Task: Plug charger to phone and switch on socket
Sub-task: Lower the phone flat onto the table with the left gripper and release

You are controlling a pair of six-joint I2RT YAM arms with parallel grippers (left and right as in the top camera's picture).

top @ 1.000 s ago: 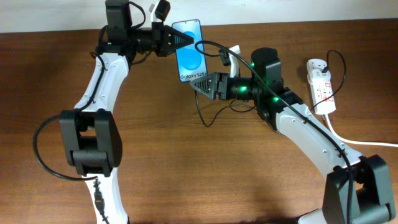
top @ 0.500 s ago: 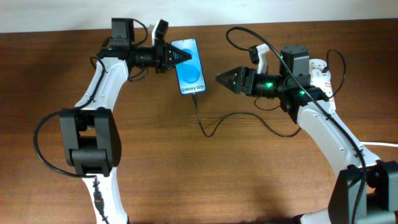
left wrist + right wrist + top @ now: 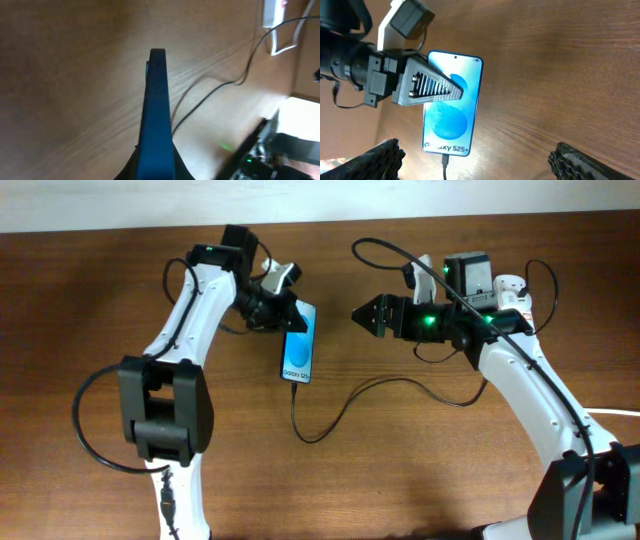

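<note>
The phone (image 3: 299, 350) has a bright blue screen with "Galaxy S25+" on it. My left gripper (image 3: 292, 320) is shut on its upper part and holds it tilted over the table. The left wrist view shows the phone edge-on (image 3: 156, 115) between the fingers. The charger, a thin black cable (image 3: 330, 425), is plugged into the phone's bottom end (image 3: 445, 162) and loops right towards the socket (image 3: 516, 292), a white strip partly hidden behind my right arm. My right gripper (image 3: 358, 315) is open and empty, to the right of the phone and apart from it.
The socket's thick white cord (image 3: 560, 402) runs off the right edge. The socket also shows at the top right of the left wrist view (image 3: 272, 12). Black robot cables (image 3: 385, 255) arc above my right arm. Brown wooden table (image 3: 420, 480) all round.
My right gripper let go of the plug at the phone's bottom and drew back to the right. My left gripper carried the phone, cable attached, down towards the table's middle.
</note>
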